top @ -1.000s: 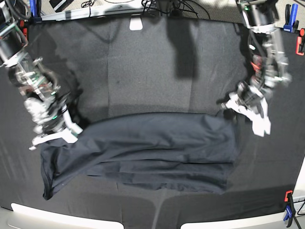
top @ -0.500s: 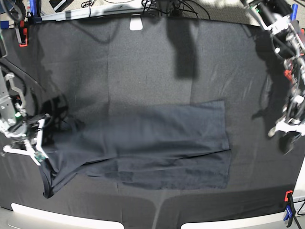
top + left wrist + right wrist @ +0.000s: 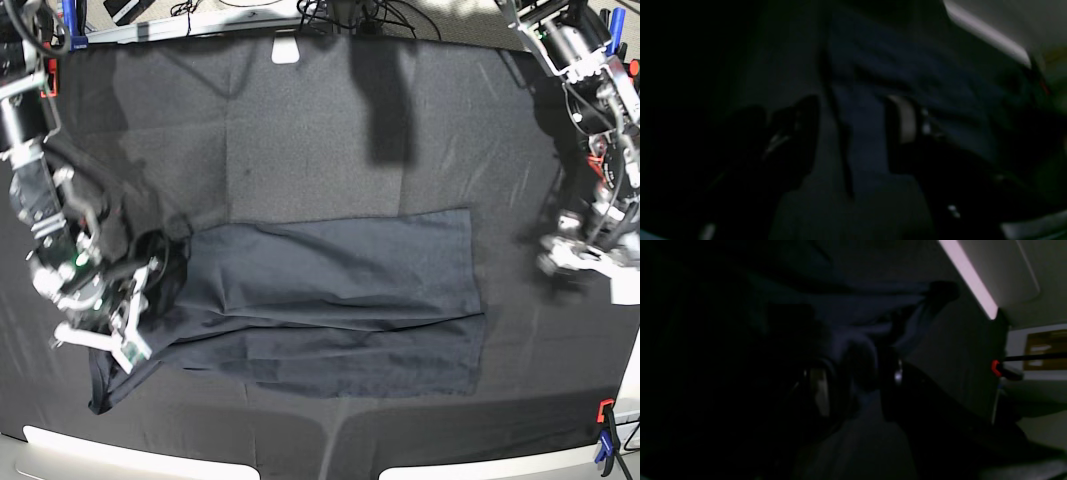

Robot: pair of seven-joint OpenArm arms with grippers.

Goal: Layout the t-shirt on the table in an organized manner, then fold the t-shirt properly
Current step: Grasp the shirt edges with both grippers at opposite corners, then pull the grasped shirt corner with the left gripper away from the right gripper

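Black matte cloth covers the wide table [image 3: 300, 130], and on its 6 o'clock half lies the dark charcoal-navy soft fabric t-shirt [image 3: 330, 300], folded into a long band with a loose tail trailing toward 7 o'clock. In the base view the right claw [image 3: 100, 335] sits at 8 o'clock on that tail, its white fingers spread, while the left claw [image 3: 585, 262] hangs at 3 o'clock, well apart from the shirt.

From the left wrist, the left claw [image 3: 853, 126] shows both fingers apart with nothing between them; the picture is dim and blurred.

From the right wrist, the right claw [image 3: 857, 380] stands apart, with a fold of t-shirt [image 3: 857, 316] cloth just beyond; whether any of it is still caught there is too dark to tell.

The main risk, in my judgement, is the unflattened tail: if the right claw lifts with cloth snagged, the band skews. Dragging could also rumple the tablecloth.
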